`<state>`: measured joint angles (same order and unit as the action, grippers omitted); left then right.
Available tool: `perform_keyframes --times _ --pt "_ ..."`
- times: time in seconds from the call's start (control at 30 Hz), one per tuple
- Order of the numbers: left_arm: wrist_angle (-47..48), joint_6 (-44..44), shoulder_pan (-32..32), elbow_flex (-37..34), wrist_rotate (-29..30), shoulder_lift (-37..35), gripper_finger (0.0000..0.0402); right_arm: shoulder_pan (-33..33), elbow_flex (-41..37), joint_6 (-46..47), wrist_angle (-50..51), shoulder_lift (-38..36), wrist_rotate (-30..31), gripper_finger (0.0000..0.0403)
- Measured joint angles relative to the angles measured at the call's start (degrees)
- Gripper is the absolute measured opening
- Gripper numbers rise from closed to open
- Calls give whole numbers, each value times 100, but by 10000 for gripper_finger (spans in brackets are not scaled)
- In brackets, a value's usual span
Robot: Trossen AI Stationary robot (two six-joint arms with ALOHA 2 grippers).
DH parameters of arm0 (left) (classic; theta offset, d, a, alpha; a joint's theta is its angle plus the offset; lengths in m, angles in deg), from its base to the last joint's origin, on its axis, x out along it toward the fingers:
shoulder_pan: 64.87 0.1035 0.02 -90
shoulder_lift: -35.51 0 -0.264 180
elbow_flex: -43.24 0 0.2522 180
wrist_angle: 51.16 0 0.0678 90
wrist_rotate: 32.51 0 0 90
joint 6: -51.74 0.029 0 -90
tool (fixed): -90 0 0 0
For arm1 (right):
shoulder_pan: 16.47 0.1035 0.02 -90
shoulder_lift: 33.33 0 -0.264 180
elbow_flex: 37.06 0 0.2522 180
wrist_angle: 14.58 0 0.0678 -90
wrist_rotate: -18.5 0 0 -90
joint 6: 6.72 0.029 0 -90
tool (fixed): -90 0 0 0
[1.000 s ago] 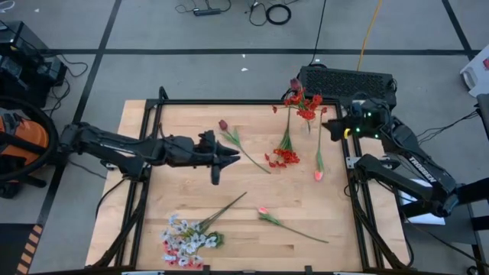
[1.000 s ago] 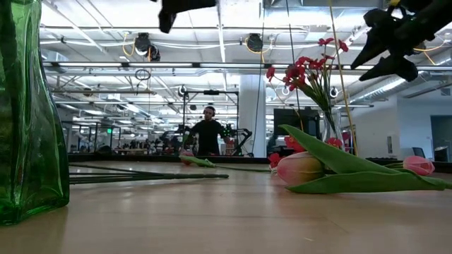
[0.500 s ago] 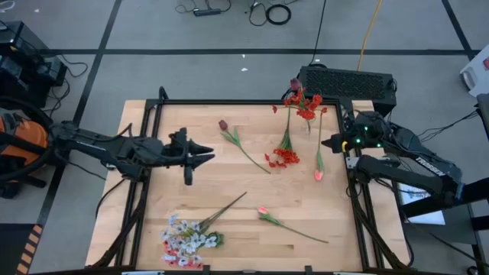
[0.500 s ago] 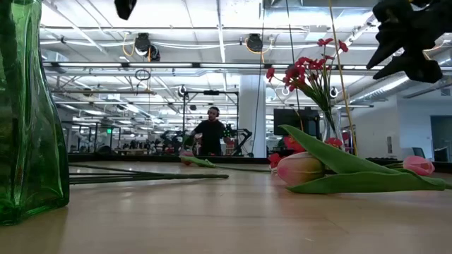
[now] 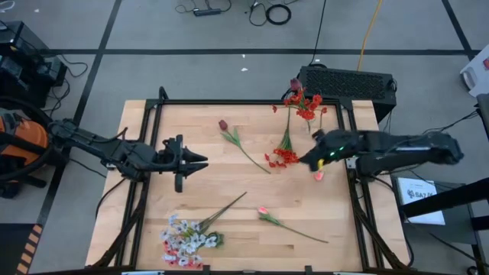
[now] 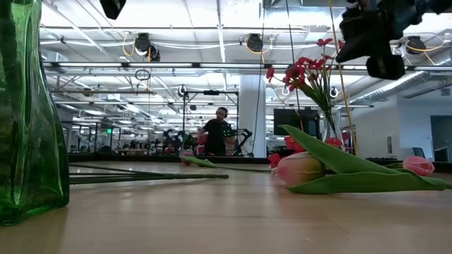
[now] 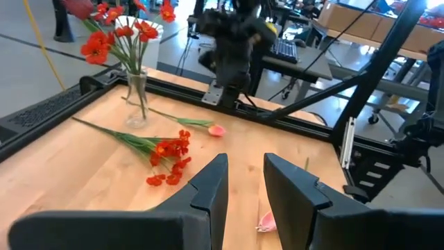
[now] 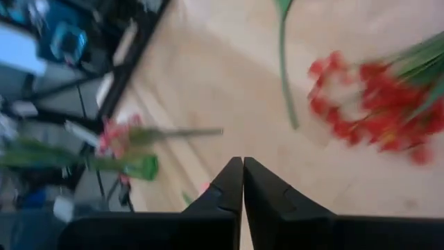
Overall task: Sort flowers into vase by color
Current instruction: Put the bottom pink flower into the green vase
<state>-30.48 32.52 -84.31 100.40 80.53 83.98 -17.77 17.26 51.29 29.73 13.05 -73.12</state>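
Observation:
Flowers lie loose on the wooden table: a dark maroon tulip (image 5: 223, 124), a red cluster (image 5: 284, 156), a pink tulip (image 5: 318, 174), a pink bud (image 5: 263, 210) and a whitish-pink bunch (image 5: 187, 238) at the near edge. Red flowers (image 5: 304, 103) stand in a clear glass vase (image 7: 136, 104) at the far right. A green vase (image 6: 28, 120) shows close up in the low view. My right gripper (image 5: 300, 163) hangs shut above the table between the red cluster and the pink tulip, holding nothing (image 8: 243, 163). My left gripper (image 5: 202, 160) is open over the table's left half, nothing between its fingers (image 7: 244, 167).
A black frame rail (image 5: 229, 102) runs around the table top. Bare wood lies in the middle between the two grippers. A dark box (image 5: 348, 80) sits beyond the far right corner. A person (image 6: 219, 134) stands far off in the room behind.
My right gripper has swung from the table's right edge inward and toward the near side, ending over the red cluster and pink tulip; its fingers, spread a second ago, are now together. My left gripper has drawn back toward the table's left edge. No flower has moved.

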Motion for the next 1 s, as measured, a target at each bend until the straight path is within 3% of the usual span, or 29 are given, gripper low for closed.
perform_keyframes --times 0.27,0.43,0.77,1.0 --pt "114 119 -256 0 -6 -167 100 1559 252 956 -151 1552 -263 1" --pt "687 155 -341 0 124 -515 100 2242 915 1181 -6 2344 170 1" --pt "702 305 -401 -408 171 -719 100 2839 2731 1177 1228 3766 162 0" --pt "-256 150 -397 -1117 -181 -717 100 2984 3031 1180 1119 4337 153 0"
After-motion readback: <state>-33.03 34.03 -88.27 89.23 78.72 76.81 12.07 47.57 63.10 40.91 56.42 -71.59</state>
